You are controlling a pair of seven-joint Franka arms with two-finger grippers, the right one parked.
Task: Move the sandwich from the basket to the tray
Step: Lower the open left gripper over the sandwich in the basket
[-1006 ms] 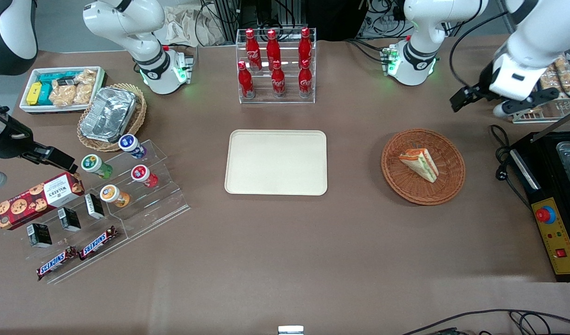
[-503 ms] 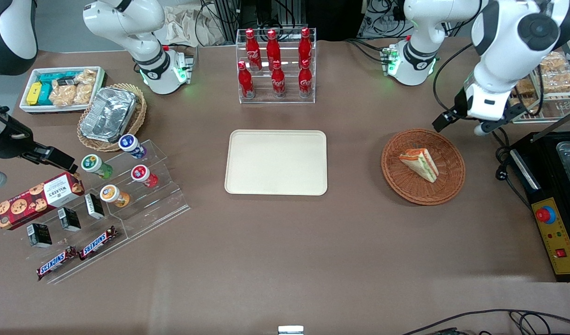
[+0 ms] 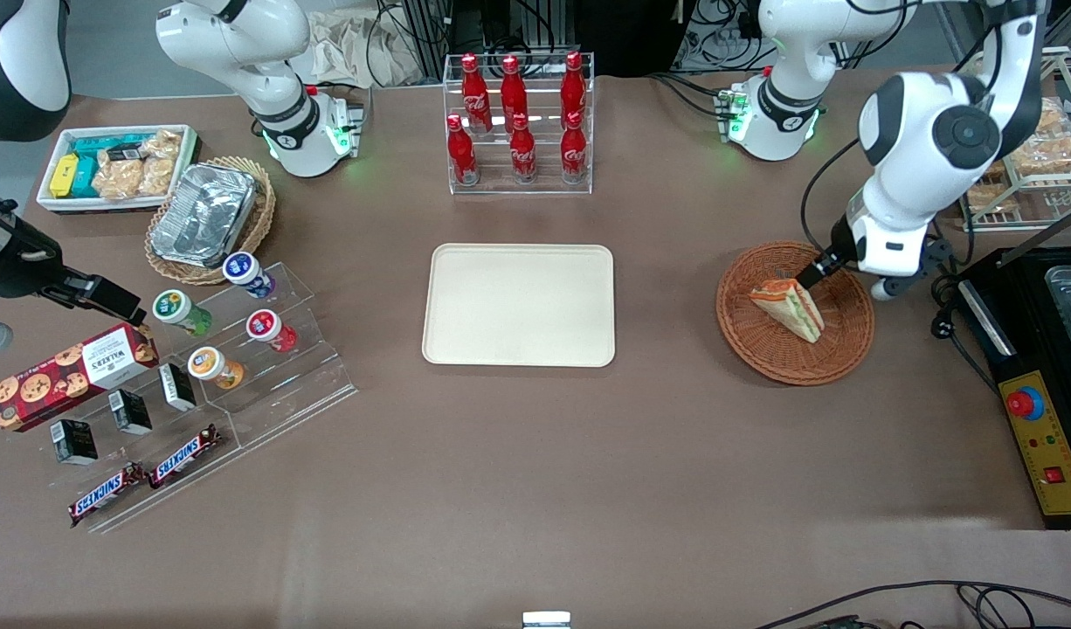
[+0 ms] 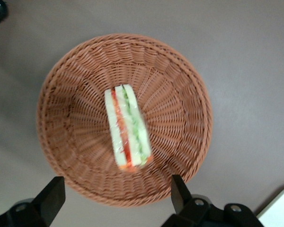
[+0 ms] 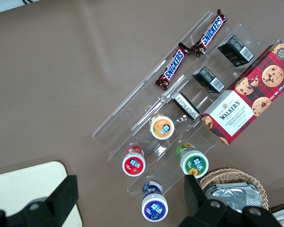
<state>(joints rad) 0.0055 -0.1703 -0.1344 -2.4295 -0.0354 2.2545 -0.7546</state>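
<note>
Inside the basket [image 3: 795,314] the sandwich [image 3: 790,307] lies diagonally, under the spread-fingered gripper [image 4: 114,197].

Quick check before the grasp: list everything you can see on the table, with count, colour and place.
sandwich: 1, white with orange and green, in basket
basket: 1, reddish-brown, toward working arm's end
tray: 1, cream, mid-table
cola bottles: 6, red, in clear rack
foil container: 1, silver, in tan basket
yogurt cups: 4, on clear stand
Snickers bars: 2, on the stand
cookie box: 1, red plaid
gripper: 1, black fingers, open, above basket
</note>
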